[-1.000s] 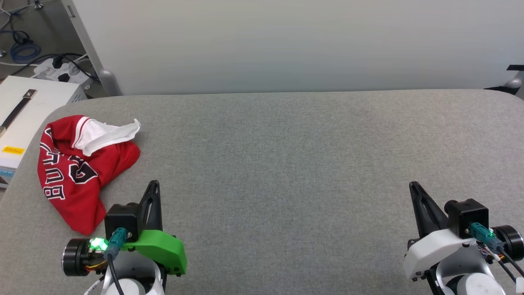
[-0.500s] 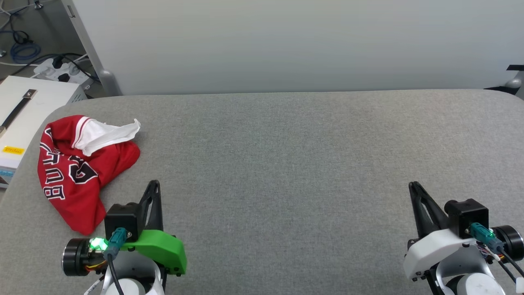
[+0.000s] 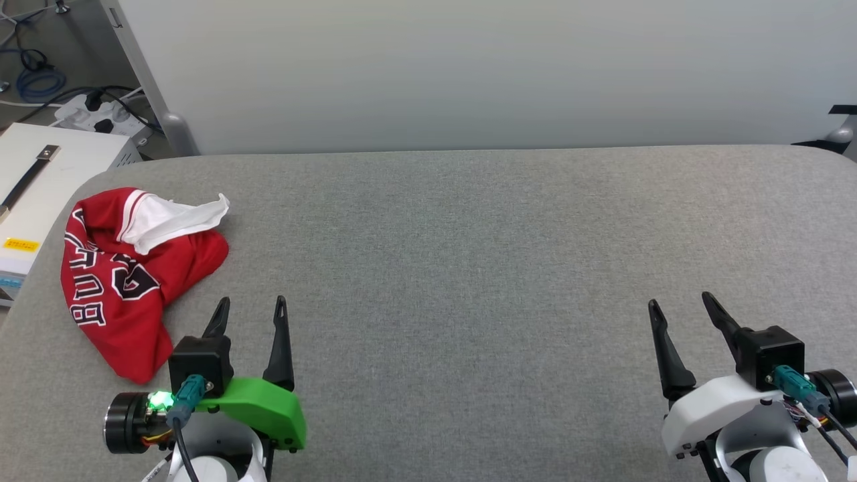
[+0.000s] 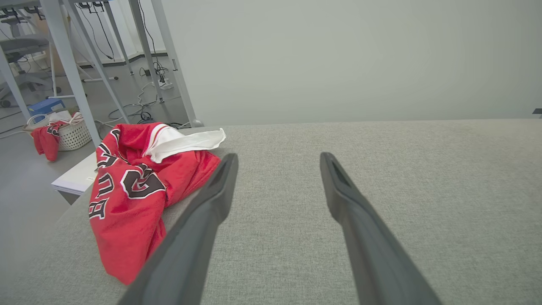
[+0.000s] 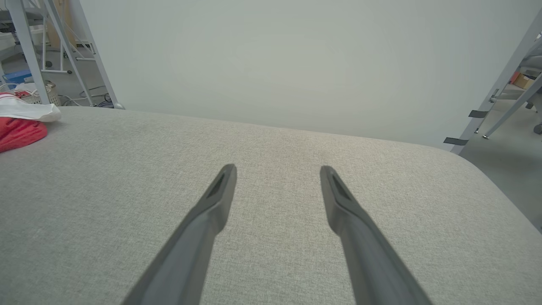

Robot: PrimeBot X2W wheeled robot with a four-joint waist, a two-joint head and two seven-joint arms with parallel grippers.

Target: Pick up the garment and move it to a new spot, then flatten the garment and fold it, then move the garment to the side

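Opening step, by the look of it: pick-up not yet begun. Shirt (image 3: 127, 288) crumpled in a heap at the left end of the surface (image 3: 469, 268), near its rounded far-left corner. Red body bunched, white sleeve (image 3: 177, 217) flopped across the top toward the surface's far edge, black lettering partly readable. Touched by neither hand.

Left hand (image 3: 252, 302) well above the near-left part of the surface, fingers spread wide, holding nothing, just beside the near end of the heap but apart from it. Right hand (image 3: 679, 301) over the near-right part of the surface, likewise spread wide and holding nothing, well apart from the shirt.

Next, most likely: reach with the left hand toward the left end of the surface, come down over a raised red fold, pinch through enough layers to lift the whole heap, then carry toward the middle of the surface for spreading flat. Worth care: heap close to the surface's left edge, so easily nudged over by a glancing push.
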